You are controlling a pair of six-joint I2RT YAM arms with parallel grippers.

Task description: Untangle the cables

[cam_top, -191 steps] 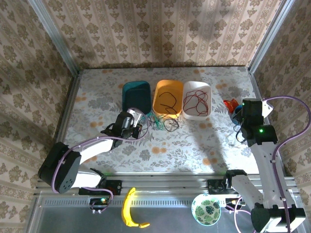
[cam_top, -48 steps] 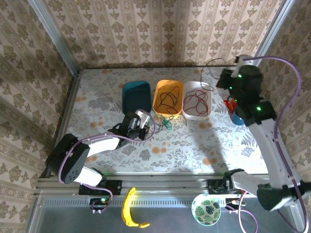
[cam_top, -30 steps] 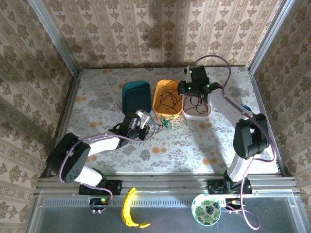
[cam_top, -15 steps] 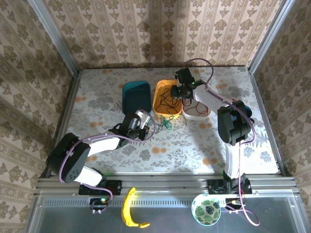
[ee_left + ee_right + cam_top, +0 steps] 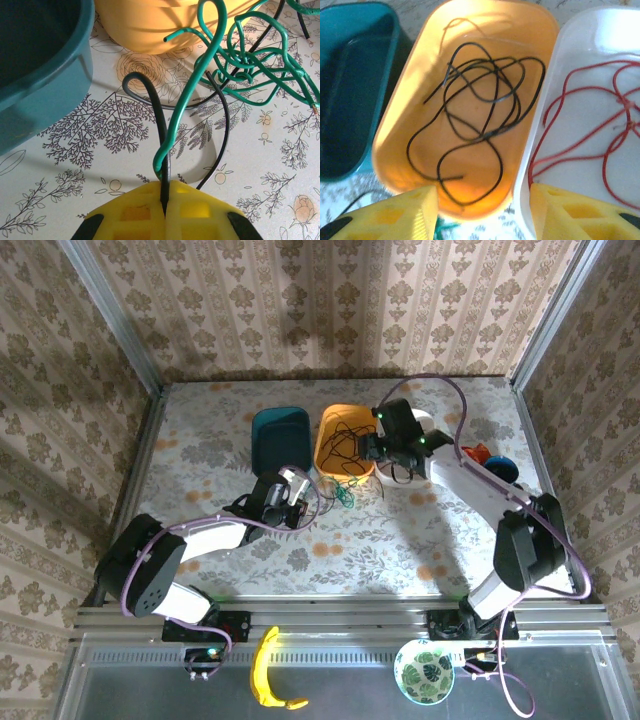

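The left end effector point(image 5: 164, 190) sits low on the bench point(image 5: 75, 150). Its yellow fingers are together, clamped on a black cable point(image 5: 150, 95) that runs straight into the seam between them. A green cable point(image 5: 240, 65) loops against the same tips, and I cannot tell whether it is pinched too. Over the last seconds it has kept this spot in front of the teal bin point(image 5: 280, 435), pinning the green-and-black tangle point(image 5: 342, 497) just short of the orange bin point(image 5: 520, 25).

Further right, the right end effector point(image 5: 485, 210) has swung in from the far right corner, where it carried a thin black strand high in the air. It now hovers over the orange bin's near end, fingers wide apart with nothing between them. Loose black loops point(image 5: 480, 115) lie in that bin, and a red cable point(image 5: 580, 145) lies in the white bin point(image 5: 590, 30) beside it.

One black strand therefore appears delivered and released. By my reading, what remains is the tangle the left arm anchors, so the free arm likely has to come back and draw another strand out.
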